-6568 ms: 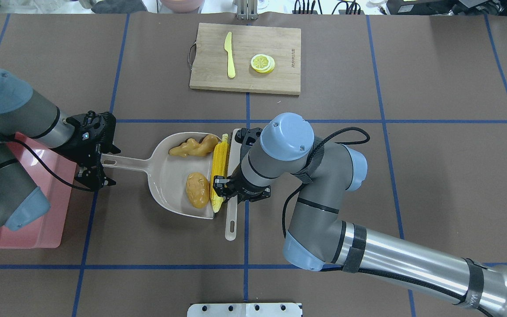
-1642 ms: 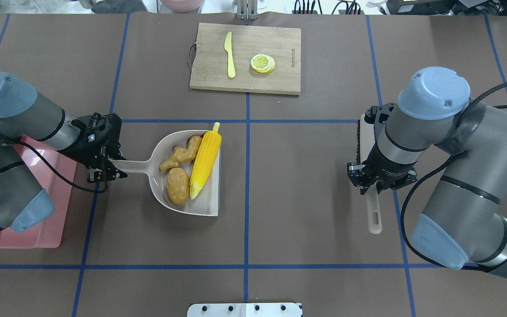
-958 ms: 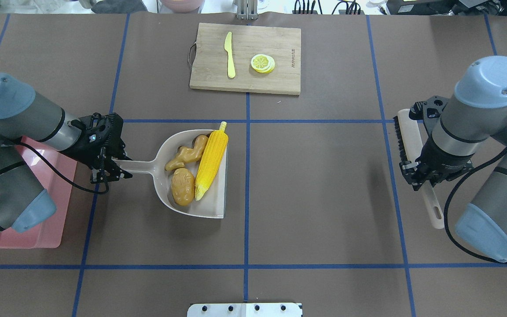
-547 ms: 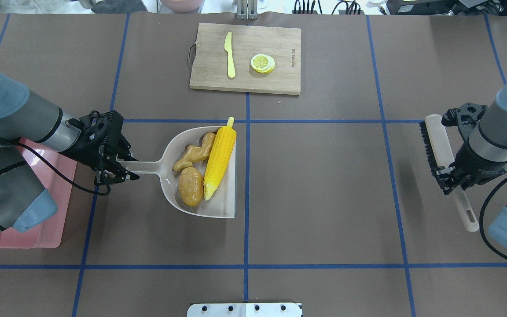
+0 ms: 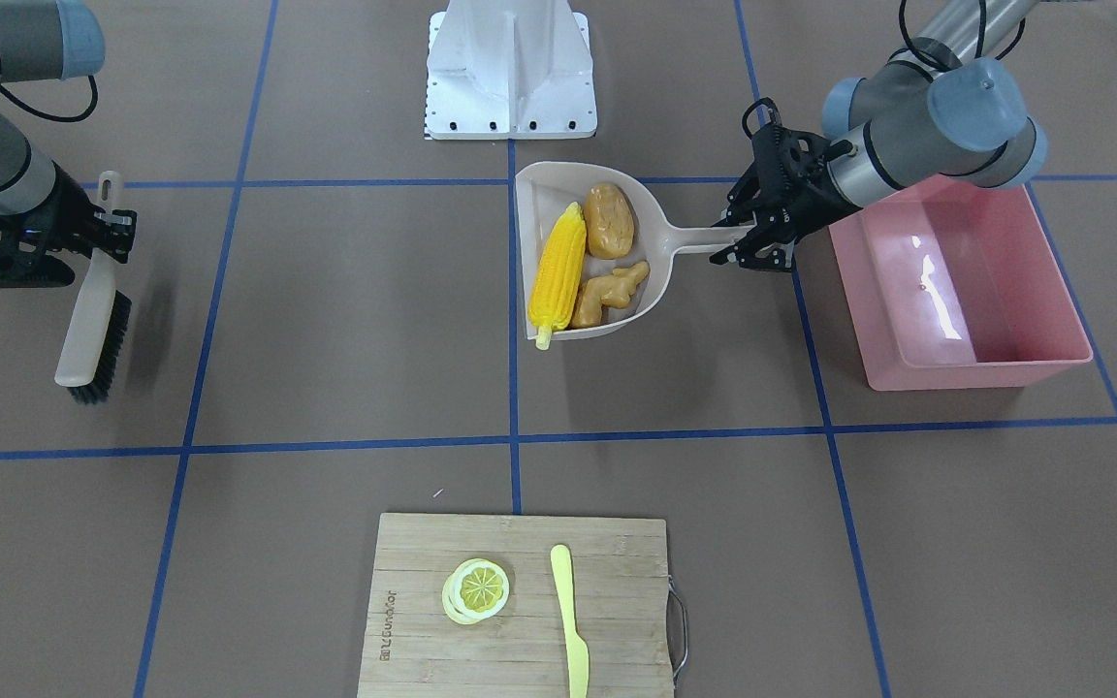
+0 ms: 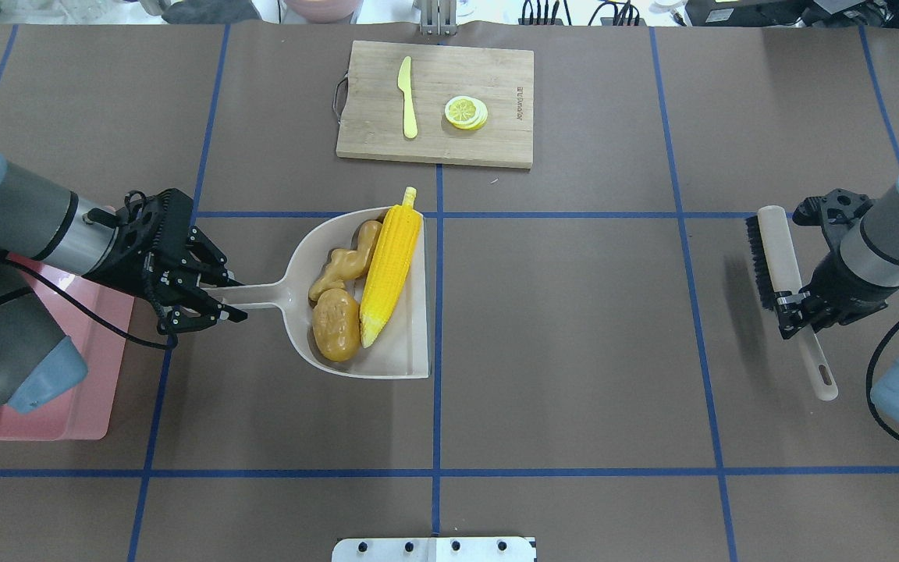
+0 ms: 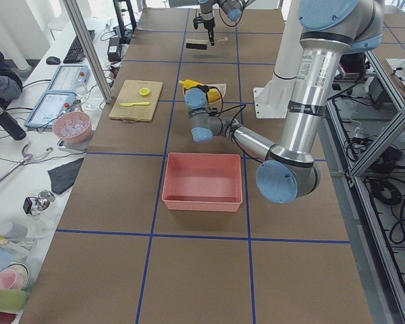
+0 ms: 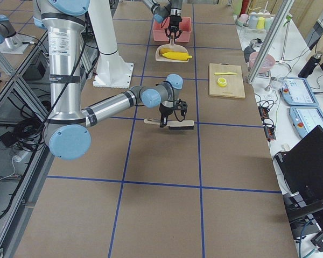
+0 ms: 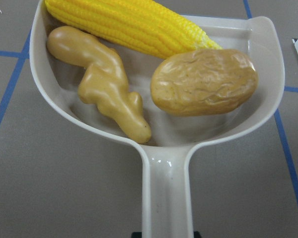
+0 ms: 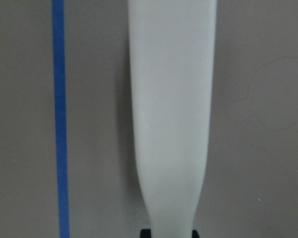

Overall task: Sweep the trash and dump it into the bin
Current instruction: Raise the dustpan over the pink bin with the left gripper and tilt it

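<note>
The beige dustpan [image 6: 406, 355] holds the yellow corn cob [image 6: 389, 265], the brown potato piece [image 6: 335, 336] and the tan ginger root [image 6: 344, 261]; they also show in the left wrist view, corn [image 9: 129, 25], potato [image 9: 203, 82], ginger [image 9: 107, 84]. My left gripper [image 6: 211, 300] is shut on the dustpan handle [image 5: 704, 236] and holds it lifted. The pink bin [image 5: 956, 281] stands beside that gripper, partly under my left arm in the overhead view [image 6: 83, 390]. My right gripper [image 6: 797, 308] is shut on the brush [image 6: 777, 261] by its handle [image 10: 171, 109], far right.
A wooden cutting board [image 6: 488, 148] at the table's far middle carries a pale yellow plastic knife [image 6: 406, 97] and a lemon slice [image 6: 465, 112]. A white mounting plate [image 6: 434, 549] sits at the near edge. Blue tape lines cross the brown table.
My left gripper has raised and carried the loaded dustpan slightly right and away from me. My right gripper has carried the brush farther right.
</note>
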